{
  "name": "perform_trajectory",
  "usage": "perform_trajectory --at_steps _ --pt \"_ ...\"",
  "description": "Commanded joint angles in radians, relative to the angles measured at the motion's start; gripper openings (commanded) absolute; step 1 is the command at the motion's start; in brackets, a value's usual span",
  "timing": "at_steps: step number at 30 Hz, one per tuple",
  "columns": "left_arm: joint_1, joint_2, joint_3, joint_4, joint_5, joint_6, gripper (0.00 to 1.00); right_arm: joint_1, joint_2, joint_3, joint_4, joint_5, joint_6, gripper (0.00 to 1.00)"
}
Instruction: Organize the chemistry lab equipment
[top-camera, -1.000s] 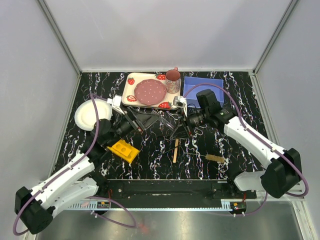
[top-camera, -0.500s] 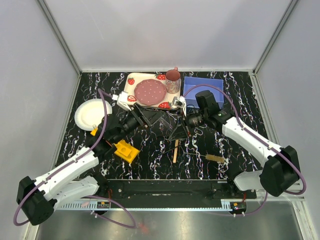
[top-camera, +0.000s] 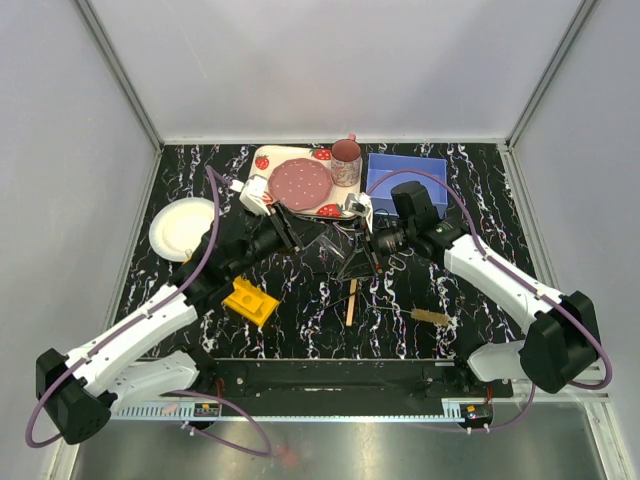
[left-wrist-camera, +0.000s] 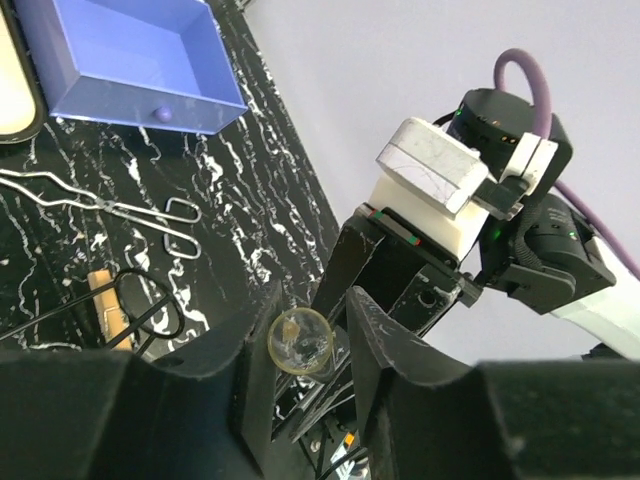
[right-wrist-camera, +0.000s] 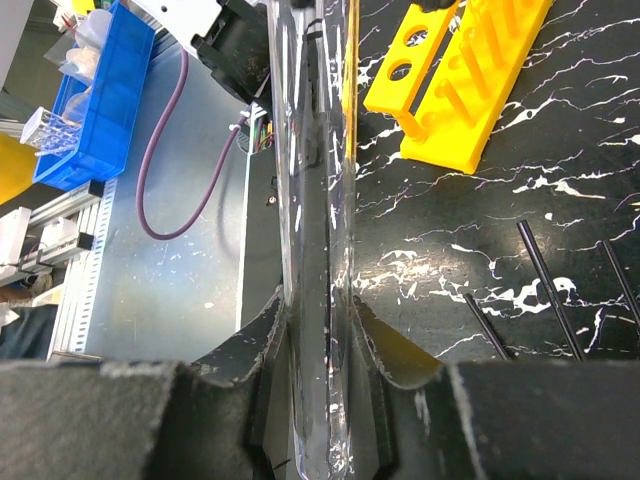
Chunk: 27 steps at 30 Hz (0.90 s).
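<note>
top view: the left gripper (top-camera: 291, 233) and right gripper (top-camera: 368, 250) meet mid-table at a clear glass tube (top-camera: 330, 246), near the yellow rack (top-camera: 250, 300).
left wrist: its jaws flank the tube's open end; clamped or not, i cannot tell.
right wrist: jaws pinch the tube.

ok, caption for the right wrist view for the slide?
Right gripper clamped on a clear glass tube, yellow rack on the black marbled table beyond.
</note>
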Motion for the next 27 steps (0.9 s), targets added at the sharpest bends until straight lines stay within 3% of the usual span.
perform_trajectory --at_steps 1,8,12,13,15,16,17,21,27 --pt "-0.005 -0.025 0.078 -0.111 0.003 0.079 0.33 -0.009 -0.021 -0.007 0.032 -0.015 -0.011 0.25" --pt "-0.003 -0.028 0.107 -0.172 0.009 0.138 0.14 -0.009 -0.020 -0.008 0.033 -0.024 -0.015 0.27" --pt "-0.005 -0.043 0.113 -0.198 -0.016 0.157 0.06 -0.011 -0.028 -0.013 0.022 -0.030 -0.043 0.36" --pt "-0.003 -0.048 0.116 -0.212 -0.032 0.161 0.06 -0.011 -0.034 -0.011 0.015 -0.030 -0.058 0.52" --pt "-0.005 -0.060 0.131 -0.284 -0.066 0.198 0.06 -0.011 -0.043 0.006 -0.048 0.005 -0.147 0.72" --pt "-0.005 -0.064 0.139 -0.318 -0.103 0.213 0.06 -0.009 -0.057 0.015 -0.077 0.025 -0.188 0.91" --pt "-0.003 -0.081 0.153 -0.389 -0.138 0.249 0.06 -0.011 -0.066 0.035 -0.140 0.077 -0.230 0.98" --pt "-0.003 -0.137 0.190 -0.575 -0.282 0.341 0.06 -0.044 -0.101 0.065 -0.252 0.203 -0.412 1.00" --pt "-0.003 -0.227 0.257 -0.836 -0.546 0.467 0.06 -0.133 -0.144 0.006 -0.269 0.275 -0.497 1.00"
